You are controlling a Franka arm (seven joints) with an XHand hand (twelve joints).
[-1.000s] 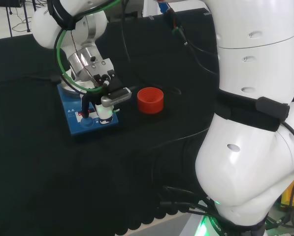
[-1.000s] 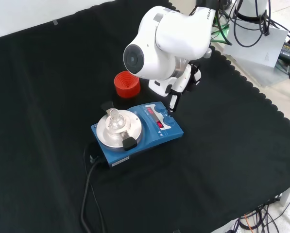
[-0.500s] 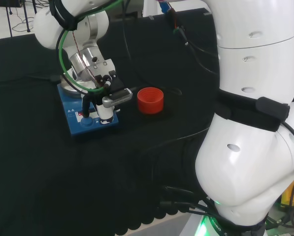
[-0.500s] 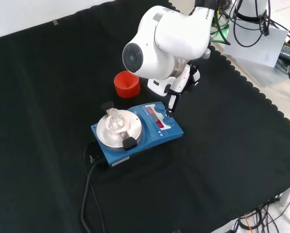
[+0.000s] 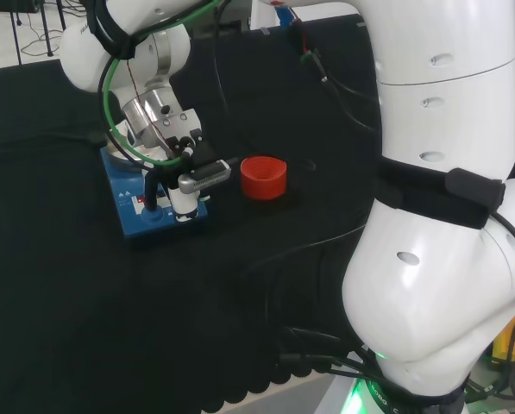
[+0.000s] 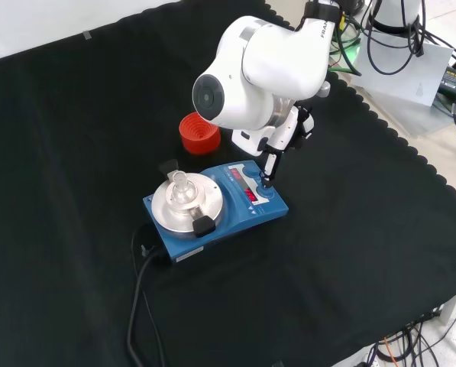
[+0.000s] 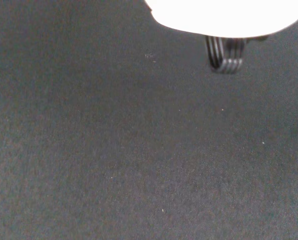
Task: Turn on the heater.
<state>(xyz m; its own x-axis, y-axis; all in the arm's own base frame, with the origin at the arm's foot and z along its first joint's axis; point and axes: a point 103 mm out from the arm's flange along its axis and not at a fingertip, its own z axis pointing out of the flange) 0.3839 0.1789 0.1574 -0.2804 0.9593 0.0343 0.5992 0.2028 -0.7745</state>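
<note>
Robot hand (image 6: 277,147) poised over the control end of the heater (image 6: 216,210), one dark finger (image 6: 266,170) slanting down at the knob (image 6: 264,191), tip at or just above it; contact not certain. Other fingers mostly hidden behind the white arm link, so overall spread hard to judge; nothing held. In the head view, same hand (image 5: 178,177) directly above the heater's (image 5: 158,207) front panel, the silver wrist camera sticking out sideways toward the red ribbed ring (image 5: 263,176).

Heater: blue hotplate stirrer on the black-clothed worktop (image 6: 350,252), small clear glass vessel (image 6: 182,187) on its round plate, red display (image 6: 250,194) lit beside the knob, power cable (image 6: 140,306) trailing off its far end.

Likely risks: fingertip slipping off the knob's rounded edge; pressing rather than turning, so no switch-on; a sideways shove sliding the whole heater and toppling the glass vessel.
</note>
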